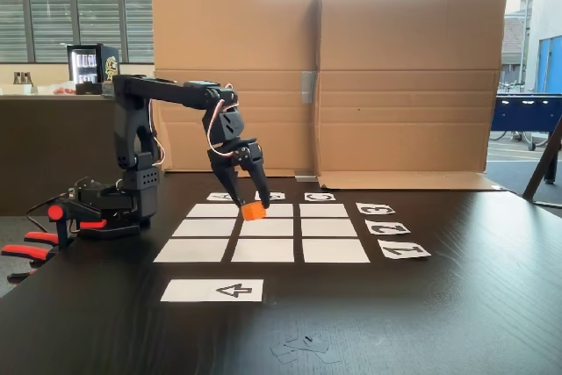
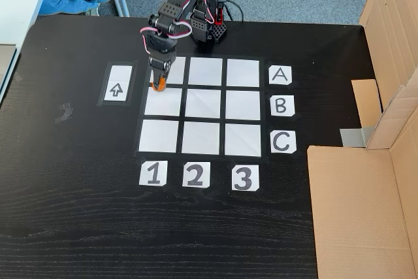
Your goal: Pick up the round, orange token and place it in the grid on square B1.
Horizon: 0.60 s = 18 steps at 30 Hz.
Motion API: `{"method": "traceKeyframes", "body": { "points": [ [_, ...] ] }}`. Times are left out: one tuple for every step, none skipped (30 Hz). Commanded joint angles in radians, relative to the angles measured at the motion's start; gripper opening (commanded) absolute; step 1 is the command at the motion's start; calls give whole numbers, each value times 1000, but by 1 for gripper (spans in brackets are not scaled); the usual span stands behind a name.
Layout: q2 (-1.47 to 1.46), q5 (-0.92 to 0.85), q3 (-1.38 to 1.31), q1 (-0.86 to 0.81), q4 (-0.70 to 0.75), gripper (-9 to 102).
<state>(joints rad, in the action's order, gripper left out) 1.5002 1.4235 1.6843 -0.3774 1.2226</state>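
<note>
The tabletop (image 1: 492,305) is dark wood-grain, nearly black, with a faint sheen and fine streaks along the grain. The grid (image 2: 202,106) is plain matt white paper, as are the lettered and numbered cards and the arrow strip (image 1: 212,290). The token (image 1: 254,210) looks like smooth, bright orange plastic. The arm (image 1: 176,94) is matt black plastic. Behind stands a screen of brown corrugated cardboard (image 1: 404,76), dull and slightly creased, patched with grey tape (image 2: 354,138).

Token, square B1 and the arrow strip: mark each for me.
token (image 1: 254,210), a fixed view, its orange front face between the fingertips.
square B1 (image 2: 163,104), a fixed view, bare white paper near its middle.
arrow strip (image 2: 117,83), a fixed view, white paper at the black arrow.
</note>
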Motion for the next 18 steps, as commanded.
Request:
{"method": "traceKeyframes", "body": {
  "points": [
    [-29,11,-11,8,-25,0],
    [-44,12,-14,9,-35,0],
    [-60,18,-15,11,-44,0],
    [-75,26,-18,11,-52,0],
    [-91,34,-21,11,-60,0],
    [-106,38,-23,12,-66,0],
    [-117,41,-26,12,-72,0],
    [-127,43,-28,14,-80,0],
    [-138,43,-34,14,-84,0],
    [-147,43,-40,14,-84,0],
    [-156,43,-48,14,-84,0],
    [-164,43,-54,15,-84,0],
    [-172,43,-61,15,-84,0],
    [-175,43,-63,15,-84,0],
    [-178,43,-63,15,-84,6],
    [-183,41,-63,17,-83,13],
    [-184,41,-60,18,-83,21],
    [-184,41,-57,18,-84,33]
  ]
}}
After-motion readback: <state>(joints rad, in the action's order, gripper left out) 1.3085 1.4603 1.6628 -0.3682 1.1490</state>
